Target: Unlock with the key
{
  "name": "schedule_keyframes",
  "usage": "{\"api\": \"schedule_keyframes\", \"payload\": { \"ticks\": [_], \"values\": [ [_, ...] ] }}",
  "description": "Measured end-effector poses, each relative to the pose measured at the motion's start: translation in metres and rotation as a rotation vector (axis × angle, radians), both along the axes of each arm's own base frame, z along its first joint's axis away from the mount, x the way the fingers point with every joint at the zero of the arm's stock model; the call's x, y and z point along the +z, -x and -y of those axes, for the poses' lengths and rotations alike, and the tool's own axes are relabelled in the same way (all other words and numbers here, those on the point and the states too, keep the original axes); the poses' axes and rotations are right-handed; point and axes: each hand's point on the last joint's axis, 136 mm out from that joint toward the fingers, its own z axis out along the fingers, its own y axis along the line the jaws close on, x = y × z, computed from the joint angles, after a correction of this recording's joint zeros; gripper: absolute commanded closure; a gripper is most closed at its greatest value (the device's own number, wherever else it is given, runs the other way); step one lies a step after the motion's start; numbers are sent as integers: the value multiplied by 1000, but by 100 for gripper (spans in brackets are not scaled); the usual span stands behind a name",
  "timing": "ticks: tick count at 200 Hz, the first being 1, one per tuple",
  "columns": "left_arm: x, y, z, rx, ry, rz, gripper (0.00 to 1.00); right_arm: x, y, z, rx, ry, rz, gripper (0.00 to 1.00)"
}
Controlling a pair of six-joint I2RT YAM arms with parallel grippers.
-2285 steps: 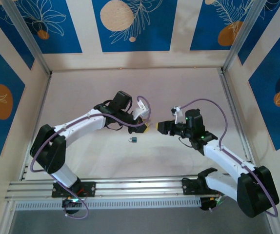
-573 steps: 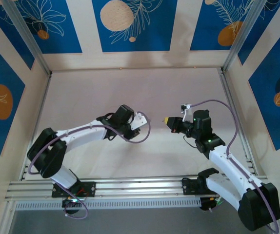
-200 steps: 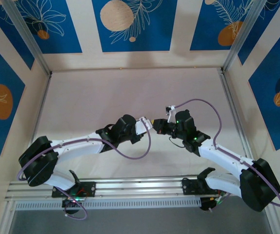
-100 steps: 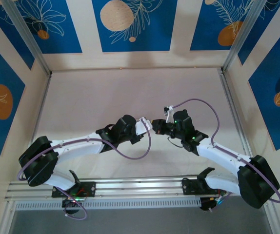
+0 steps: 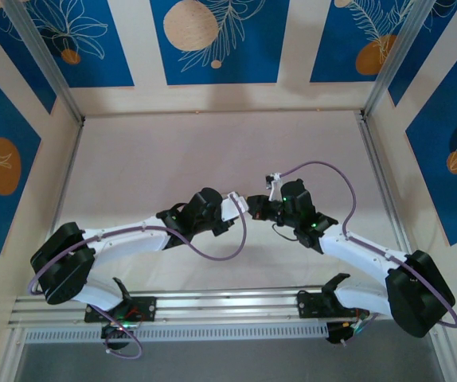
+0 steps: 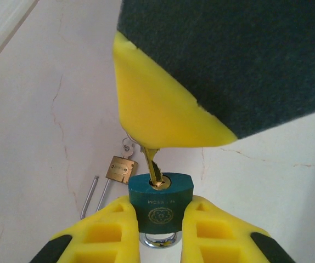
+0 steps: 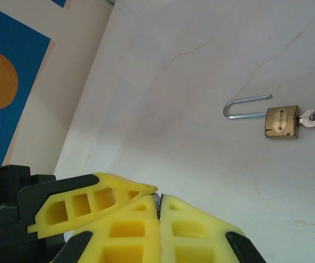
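Observation:
In the left wrist view a small teal padlock [image 6: 161, 200] stands keyhole-up, pinched between the yellow fingers of my left gripper [image 6: 161, 205], its silver shackle pointing back toward the wrist. The key [image 6: 153, 171] has its tip in the padlock's keyhole. Its head is buried under a yellow finger [image 6: 157, 118] of my right gripper. In the right wrist view my right gripper [image 7: 158, 196] is shut, with a thin dark edge of the key [image 7: 157, 203] between its pads. From above, the left gripper [image 5: 239, 204] and the right gripper [image 5: 254, 208] meet tip to tip over the table's middle.
A brass padlock [image 6: 119, 168] lies on the table below, its long shackle [image 6: 91, 194] swung open and a small key in its base. The same brass padlock [image 7: 281, 121] is seen in the right wrist view. Aluminium posts and patterned walls ring the pale table [image 5: 173, 151].
The right arm has edged left, bringing its gripper closer against the left one. The left arm has lowered and turned its gripper.

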Motion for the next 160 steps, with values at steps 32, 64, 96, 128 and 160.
{"api": "schedule_keyframes", "payload": {
  "ticks": [32, 64, 96, 128, 160],
  "values": [
    [-2, 1, -1, 2, -5, -6, 84, -2, 0, -2, -4, 13, 6, 100],
    [-4, 2, -2, 10, -8, -21, 85, -5, 1, -4, -1, 28, 16, 100],
    [-6, 2, -3, 22, -4, -40, 85, -6, 1, -6, -3, 48, 34, 100],
    [-10, 3, -4, 34, -5, -59, 86, -10, 1, -9, -3, 72, 48, 100],
    [-11, 2, -5, 46, -4, -64, 87, -12, 1, -11, -9, 91, 61, 100]
  ]
}}
